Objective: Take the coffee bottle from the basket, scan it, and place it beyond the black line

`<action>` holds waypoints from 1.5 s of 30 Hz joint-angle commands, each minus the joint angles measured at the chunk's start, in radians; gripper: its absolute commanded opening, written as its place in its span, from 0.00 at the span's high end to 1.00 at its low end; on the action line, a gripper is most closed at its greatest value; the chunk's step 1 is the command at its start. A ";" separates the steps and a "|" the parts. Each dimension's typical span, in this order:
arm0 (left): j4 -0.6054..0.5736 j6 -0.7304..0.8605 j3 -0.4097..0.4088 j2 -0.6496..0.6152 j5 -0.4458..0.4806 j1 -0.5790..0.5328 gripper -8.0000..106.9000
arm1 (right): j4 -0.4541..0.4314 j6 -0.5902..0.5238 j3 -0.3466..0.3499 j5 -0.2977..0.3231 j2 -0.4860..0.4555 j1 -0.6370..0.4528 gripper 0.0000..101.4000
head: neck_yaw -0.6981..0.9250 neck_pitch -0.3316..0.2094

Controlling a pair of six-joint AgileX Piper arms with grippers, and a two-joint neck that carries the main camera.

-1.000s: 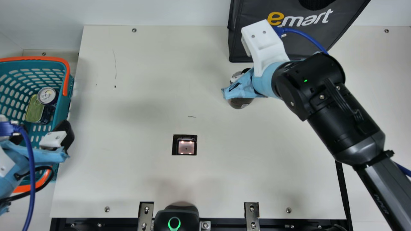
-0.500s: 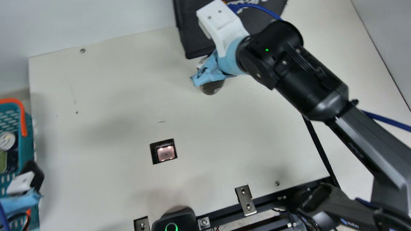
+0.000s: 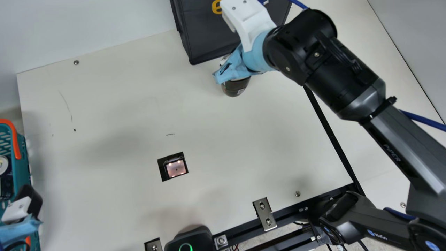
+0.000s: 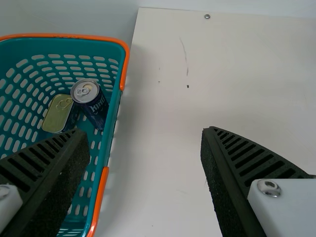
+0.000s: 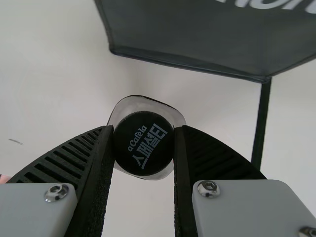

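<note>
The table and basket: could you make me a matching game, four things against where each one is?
Things:
1. coffee bottle
2. drink can
3. glowing scanner window
4. black bag

Places:
A. inside the teal basket
B. set into the table
C. between the right arm's fingers
D. at the table's far edge

Right pairs: 1-C, 2-A, 3-B, 4-D

The cream table point(image 3: 122, 104) is crossed by a black line point(image 3: 332, 139) and marked by thin scratches point(image 3: 66, 105). A scanner point(image 3: 176, 168) is set into it; a dark bag point(image 3: 200, 35) is stood on it.
</note>
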 commanded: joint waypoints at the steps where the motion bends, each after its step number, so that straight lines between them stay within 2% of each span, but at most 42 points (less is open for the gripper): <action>1: 0.000 0.000 0.000 0.000 0.000 0.000 0.15 | -0.001 -0.002 0.003 0.001 -0.005 -0.024 1.00 | -0.002 -0.017; 20: 0.000 0.000 0.000 0.000 0.000 0.000 0.15 | -0.016 0.003 0.042 0.003 -0.049 -0.271 1.00 | -0.002 -0.017; 31: 0.000 0.000 0.000 0.000 0.000 0.000 0.15 | -0.045 -0.019 0.056 -0.014 -0.049 -0.376 1.00 | -0.002 -0.017; 45: 0.000 0.000 0.000 0.000 0.000 0.000 0.15 | 0.001 -0.099 0.084 -0.057 -0.038 -0.516 1.00 | -0.002 -0.017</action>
